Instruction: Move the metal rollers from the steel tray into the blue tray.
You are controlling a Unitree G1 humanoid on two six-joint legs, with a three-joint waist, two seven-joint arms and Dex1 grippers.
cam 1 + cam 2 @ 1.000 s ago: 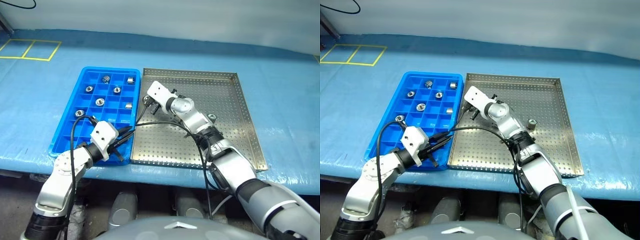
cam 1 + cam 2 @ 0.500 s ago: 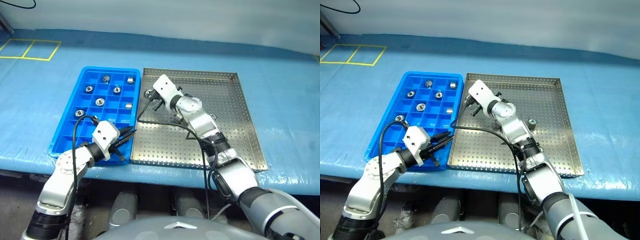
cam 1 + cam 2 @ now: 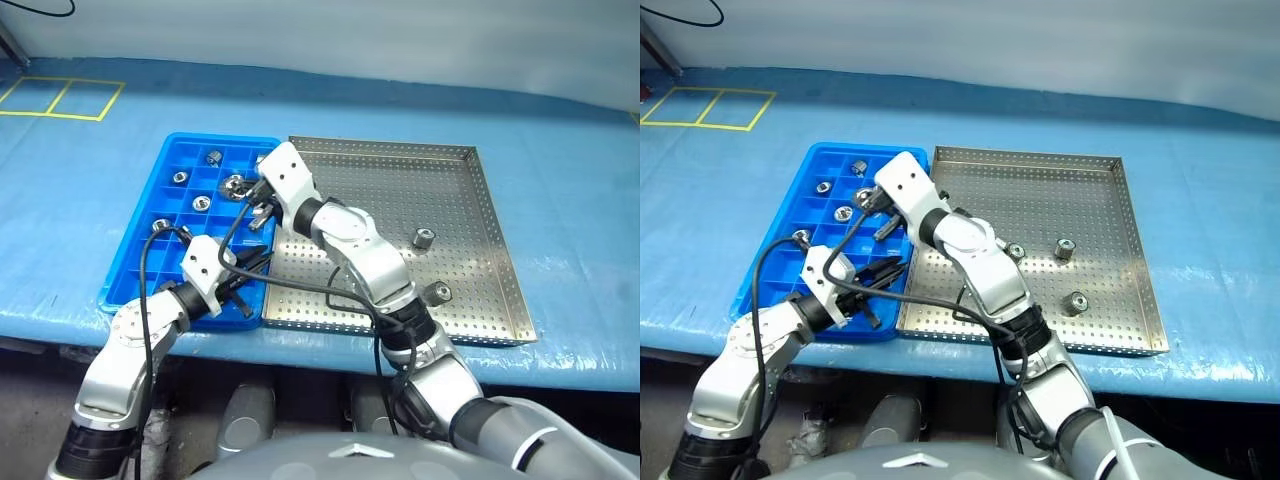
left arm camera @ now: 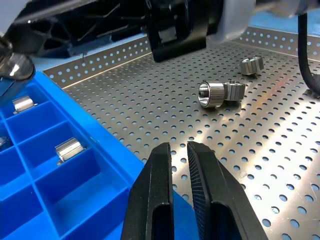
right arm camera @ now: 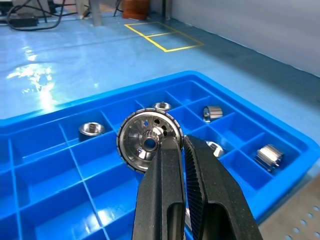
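Since a second ago, the right claw [image 5: 179, 142] has swung from the steel tray [image 3: 470, 260] to above the blue tray [image 3: 165, 165], clamped on a metal roller [image 5: 148, 142]. Four rollers [image 3: 1065, 247] remain in the steel tray. Left claw [image 4: 178, 150] hovers pinched together, empty.

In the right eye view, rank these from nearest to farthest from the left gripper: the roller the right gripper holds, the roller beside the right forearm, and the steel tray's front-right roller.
From the left gripper:
1. Held roller, in the right gripper above the blue tray.
2. Forearm roller, mid steel tray.
3. Front-right roller, toward the near right corner.
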